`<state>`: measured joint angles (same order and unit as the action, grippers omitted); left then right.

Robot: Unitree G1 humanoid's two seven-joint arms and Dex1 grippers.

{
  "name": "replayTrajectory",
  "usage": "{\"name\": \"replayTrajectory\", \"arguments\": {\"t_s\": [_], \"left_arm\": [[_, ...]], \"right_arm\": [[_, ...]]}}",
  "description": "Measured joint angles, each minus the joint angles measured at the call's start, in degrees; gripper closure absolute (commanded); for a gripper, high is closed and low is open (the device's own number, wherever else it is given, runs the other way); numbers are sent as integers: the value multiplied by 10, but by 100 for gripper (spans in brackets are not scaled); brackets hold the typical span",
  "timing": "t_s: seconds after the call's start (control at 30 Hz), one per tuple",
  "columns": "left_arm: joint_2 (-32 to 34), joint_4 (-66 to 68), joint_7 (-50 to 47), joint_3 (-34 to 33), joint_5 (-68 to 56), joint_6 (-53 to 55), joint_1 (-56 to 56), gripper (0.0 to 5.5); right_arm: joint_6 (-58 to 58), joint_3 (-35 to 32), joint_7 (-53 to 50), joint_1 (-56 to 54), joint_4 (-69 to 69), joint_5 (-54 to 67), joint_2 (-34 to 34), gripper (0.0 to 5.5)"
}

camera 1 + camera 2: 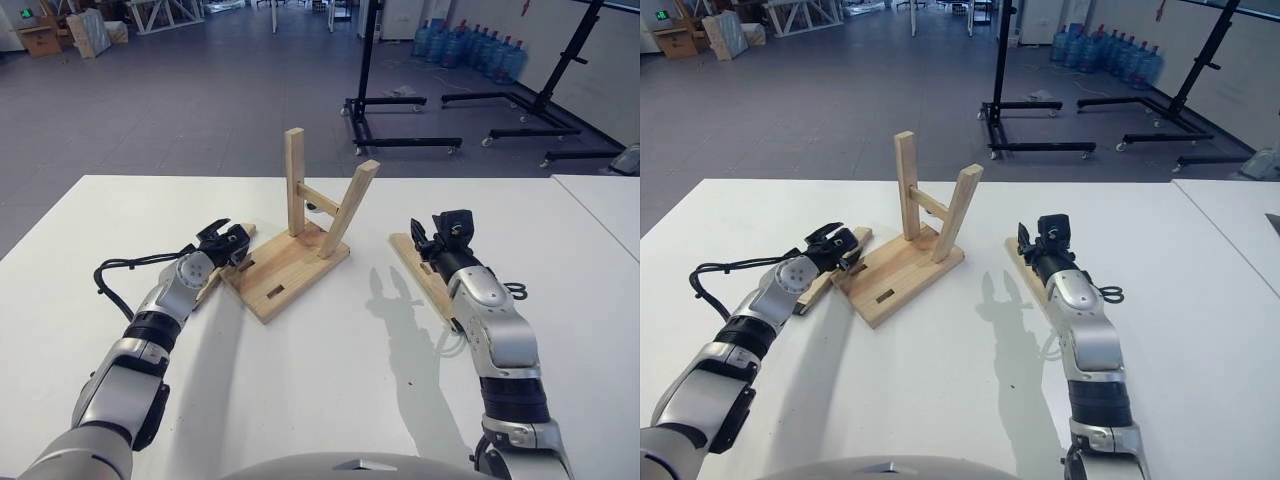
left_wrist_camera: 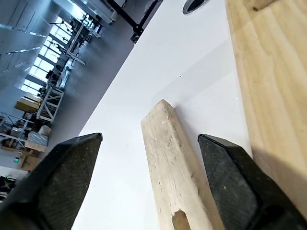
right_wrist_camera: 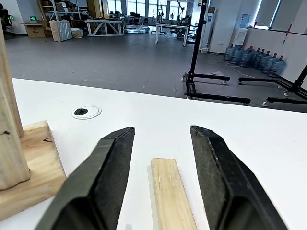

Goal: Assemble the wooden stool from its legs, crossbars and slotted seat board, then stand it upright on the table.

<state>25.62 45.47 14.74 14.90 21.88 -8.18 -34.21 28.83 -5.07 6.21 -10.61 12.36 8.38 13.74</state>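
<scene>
Wrist views: my left gripper [image 2: 149, 138] part open above left leg [image 2: 175, 167], right gripper [image 3: 162, 129] part open above right leg [image 3: 171, 194], flanking board [image 1: 283, 270].

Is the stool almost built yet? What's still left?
About halfway. Done: two legs joined by a crossbar stand in the seat board. In hand: the left claw and right claw are part open, hovering over the left loose leg and right loose leg flat on the table, neither gripped. Left: fit those, then stand the stool upright.
</scene>
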Motion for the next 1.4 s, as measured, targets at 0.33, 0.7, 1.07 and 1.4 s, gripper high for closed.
{"name": "replayTrajectory", "arguments": {"t_s": [0.33,0.7,1.07,1.4], "left_arm": [[-27,-254,66,2,-40,46,138,180],[-72,-414,72,-41,-93,163,200,180],[-109,-475,34,-169,-225,236,136,180],[-111,-471,32,-135,-225,236,146,180]], "right_arm": [[41,-10,10,31,57,9,6,337],[42,-166,146,62,-2,132,88,337],[-41,-99,262,175,-128,52,183,337],[-92,-53,262,100,-239,25,188,388]]}}
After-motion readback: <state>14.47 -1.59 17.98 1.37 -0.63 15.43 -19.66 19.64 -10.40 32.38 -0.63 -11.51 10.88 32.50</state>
